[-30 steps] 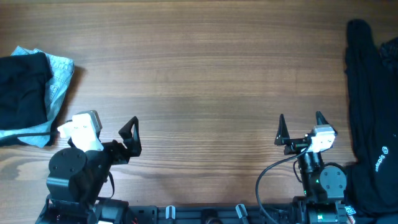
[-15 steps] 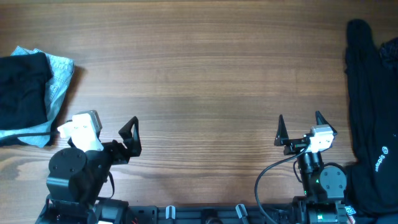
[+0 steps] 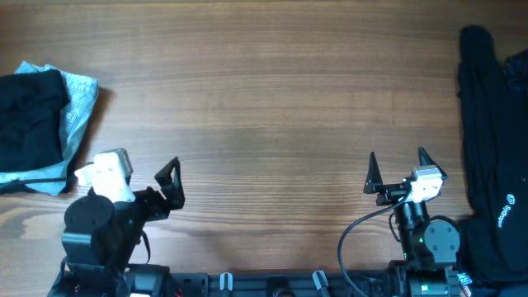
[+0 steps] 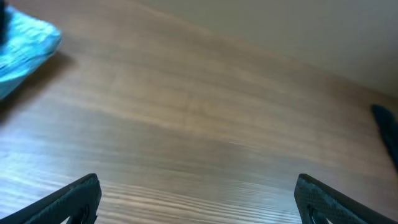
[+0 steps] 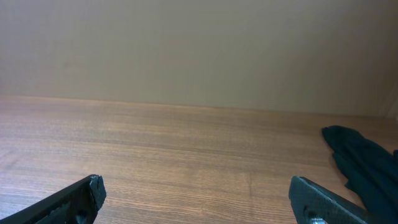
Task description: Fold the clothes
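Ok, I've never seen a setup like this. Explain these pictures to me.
Two robot arms sit at a wooden table. The wide picture looks straight down; the other two come from a camera on each wrist, so the dark tips in their bottom corners are that arm's own fingers. The left gripper and right gripper are open, holding nothing. One black garment lies at the right edge; another black pile lies on a blue cloth at the left.
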Motion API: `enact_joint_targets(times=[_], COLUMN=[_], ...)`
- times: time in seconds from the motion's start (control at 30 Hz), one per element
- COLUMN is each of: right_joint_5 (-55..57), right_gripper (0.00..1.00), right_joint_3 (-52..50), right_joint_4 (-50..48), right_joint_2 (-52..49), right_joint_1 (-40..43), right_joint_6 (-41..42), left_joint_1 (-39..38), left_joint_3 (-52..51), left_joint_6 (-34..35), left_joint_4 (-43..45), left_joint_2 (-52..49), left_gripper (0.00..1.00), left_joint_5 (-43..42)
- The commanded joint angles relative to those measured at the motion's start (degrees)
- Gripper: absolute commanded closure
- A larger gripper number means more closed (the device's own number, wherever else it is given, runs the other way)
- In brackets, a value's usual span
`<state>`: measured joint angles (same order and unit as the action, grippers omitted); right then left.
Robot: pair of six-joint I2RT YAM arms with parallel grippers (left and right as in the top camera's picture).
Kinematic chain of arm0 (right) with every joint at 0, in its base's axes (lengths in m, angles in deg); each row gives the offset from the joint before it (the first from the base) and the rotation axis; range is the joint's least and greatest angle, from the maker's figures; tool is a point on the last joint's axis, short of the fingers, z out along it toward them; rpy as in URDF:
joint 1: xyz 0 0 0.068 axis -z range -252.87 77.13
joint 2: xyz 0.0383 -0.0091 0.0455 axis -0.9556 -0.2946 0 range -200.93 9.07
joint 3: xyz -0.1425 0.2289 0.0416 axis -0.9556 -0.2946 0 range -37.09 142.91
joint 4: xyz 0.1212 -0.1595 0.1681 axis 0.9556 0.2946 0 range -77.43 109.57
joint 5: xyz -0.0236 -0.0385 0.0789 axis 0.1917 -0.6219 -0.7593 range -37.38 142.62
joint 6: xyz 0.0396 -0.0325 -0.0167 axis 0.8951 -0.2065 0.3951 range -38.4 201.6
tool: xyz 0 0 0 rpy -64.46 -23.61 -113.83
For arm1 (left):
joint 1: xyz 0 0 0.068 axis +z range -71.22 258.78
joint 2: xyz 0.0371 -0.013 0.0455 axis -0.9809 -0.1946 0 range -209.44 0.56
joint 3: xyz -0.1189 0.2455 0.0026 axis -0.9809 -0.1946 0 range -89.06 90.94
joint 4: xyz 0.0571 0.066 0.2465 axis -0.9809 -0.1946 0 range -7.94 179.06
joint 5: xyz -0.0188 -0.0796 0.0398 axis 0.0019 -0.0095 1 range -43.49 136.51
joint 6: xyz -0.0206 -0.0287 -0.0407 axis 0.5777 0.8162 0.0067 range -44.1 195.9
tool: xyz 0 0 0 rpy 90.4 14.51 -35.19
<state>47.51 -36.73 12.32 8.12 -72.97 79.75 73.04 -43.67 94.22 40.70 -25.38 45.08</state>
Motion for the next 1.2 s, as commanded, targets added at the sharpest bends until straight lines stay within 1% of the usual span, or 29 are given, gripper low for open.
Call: enact_joint_targets(times=[0.0,0.1,0.23,0.3,0.47,0.57,0.67,0.77,1.17], right_joint_5=[-0.96,-0.96,-0.96,-0.96,-0.96,-0.96,-0.96,-0.96,-0.96], right_gripper=[0.00,0.00,0.00,0.00,0.00,0.00,0.00,0.00,0.00], right_joint_3=[-0.04,-0.04,-0.04,-0.04,-0.04,-0.04,-0.04,-0.04,-0.04], right_joint_4=[-0.11,-0.13,-0.11,-0.11,-0.11,-0.11,-0.11,-0.11,-0.11], right_joint_2=[-0.07,-0.07,-0.07,-0.07,-0.07,-0.07,-0.07,-0.07,-0.07], right_joint_1=[-0.33,-0.33,-0.33,-0.33,-0.33,-0.33,-0.33,-0.33,-0.33], right_joint_6=[-1.14,-1.14,-1.14,-1.14,-1.16,-1.14,-1.16,-1.16,-1.14], left_joint_1=[3.80,5.92,6.01,6.01,6.03,6.01,6.08,6.08,6.08], left_joint_3=[-3.48,-10.23,-20.55,-26.99,-38.77,-44.41,-45.05,-45.05,-45.05], left_joint_6=[-0.70,-0.72,-0.72,-0.72,-0.76,-0.83,-1.60,-1.38,-1.38], left_joint_4=[0.87,6.34,14.34,20.09,35.01,45.44,46.25,44.28,44.30], left_joint_2=[2.54,7.61,14.51,18.47,25.31,25.77,25.77,25.77,25.53], left_gripper=[0.00,0.00,0.00,0.00,0.00,0.00,0.00,0.00,0.00], left_joint_5=[-0.72,-0.70,-0.70,-0.70,-0.61,0.50,2.80,2.32,2.34])
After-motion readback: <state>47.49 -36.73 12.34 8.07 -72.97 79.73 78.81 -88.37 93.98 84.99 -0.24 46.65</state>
